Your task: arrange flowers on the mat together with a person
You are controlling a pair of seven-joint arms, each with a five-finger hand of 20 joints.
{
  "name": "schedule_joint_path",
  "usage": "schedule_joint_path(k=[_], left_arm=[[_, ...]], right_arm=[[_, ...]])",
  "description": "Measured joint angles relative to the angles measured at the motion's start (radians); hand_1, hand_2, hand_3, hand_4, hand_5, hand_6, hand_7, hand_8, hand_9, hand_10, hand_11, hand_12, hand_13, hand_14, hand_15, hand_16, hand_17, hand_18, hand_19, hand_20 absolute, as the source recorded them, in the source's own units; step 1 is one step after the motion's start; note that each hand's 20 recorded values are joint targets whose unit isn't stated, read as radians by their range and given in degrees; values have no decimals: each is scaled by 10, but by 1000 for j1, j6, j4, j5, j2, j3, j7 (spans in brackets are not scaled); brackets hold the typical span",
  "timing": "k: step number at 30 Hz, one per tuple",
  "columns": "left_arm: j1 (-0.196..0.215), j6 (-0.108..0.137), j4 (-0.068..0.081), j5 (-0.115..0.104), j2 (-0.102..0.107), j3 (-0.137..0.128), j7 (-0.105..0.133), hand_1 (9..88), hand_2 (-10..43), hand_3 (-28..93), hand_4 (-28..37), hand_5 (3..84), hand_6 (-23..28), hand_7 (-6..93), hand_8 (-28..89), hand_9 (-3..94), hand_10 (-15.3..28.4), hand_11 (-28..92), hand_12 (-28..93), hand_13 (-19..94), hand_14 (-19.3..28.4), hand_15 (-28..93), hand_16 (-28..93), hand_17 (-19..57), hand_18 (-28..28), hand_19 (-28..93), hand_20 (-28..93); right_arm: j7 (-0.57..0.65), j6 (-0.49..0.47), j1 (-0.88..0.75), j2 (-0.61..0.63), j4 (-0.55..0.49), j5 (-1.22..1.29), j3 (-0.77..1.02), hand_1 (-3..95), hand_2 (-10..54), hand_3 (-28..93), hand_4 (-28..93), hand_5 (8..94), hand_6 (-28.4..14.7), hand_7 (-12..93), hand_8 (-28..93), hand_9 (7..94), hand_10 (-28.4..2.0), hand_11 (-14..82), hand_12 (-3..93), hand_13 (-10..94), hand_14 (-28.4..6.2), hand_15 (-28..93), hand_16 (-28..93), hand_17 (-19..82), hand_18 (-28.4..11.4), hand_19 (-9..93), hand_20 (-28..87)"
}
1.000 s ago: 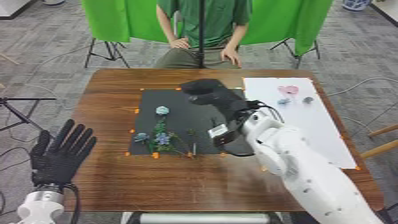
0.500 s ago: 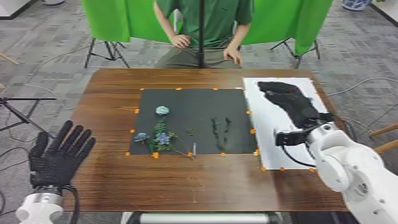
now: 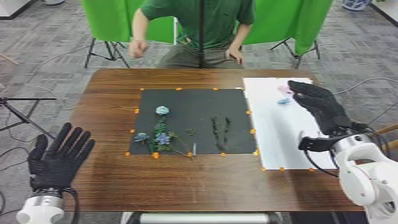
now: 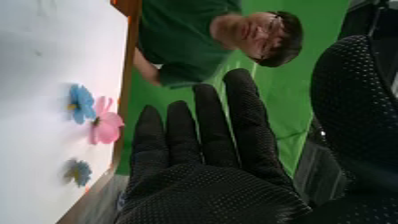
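On the dark mat (image 3: 191, 100) in the head view lie a pale blue flower (image 3: 162, 110), blue-violet flowers (image 3: 162, 138) with green leaves at its lower left, and two thin green stems (image 3: 216, 132) farther right. My right hand (image 3: 322, 107) is over the white sheet's right edge, fingers straight, holding nothing. My left hand (image 3: 58, 162) hovers open left of the mat. In the right wrist view my right hand (image 4: 213, 192) is open, near a pink flower (image 4: 107, 122), a blue flower (image 4: 82, 103) and a grey-blue flower (image 4: 78, 172) on the white sheet.
The white sheet (image 3: 275, 125) lies right of the mat, with a pink flower (image 3: 285, 91) and a blue one (image 3: 284, 101) near its far end. Orange marks line both. Across the brown table (image 3: 178, 185) a person (image 3: 200, 30) has one hand raised beyond its far edge.
My right hand has moved from above the mat to the right, over the white sheet and on to its right edge. The person's hand has lifted. My left hand stays put.
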Motion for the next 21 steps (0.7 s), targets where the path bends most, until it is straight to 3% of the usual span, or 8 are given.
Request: schedule_joint_path(k=[21], left_arm=[[0, 0, 0, -1, -2, -5, -2, 242, 114, 698, -283, 437, 58, 90, -92, 402, 140, 149, 76, 289, 147, 276, -67, -28, 119, 252, 114]], right_arm=[[-3, 20, -157, -48, -51, -27, 198, 369, -91, 753, -248, 445, -15, 162, -125, 391, -99, 39, 89, 240, -58, 109, -61, 168, -61, 1, 161]])
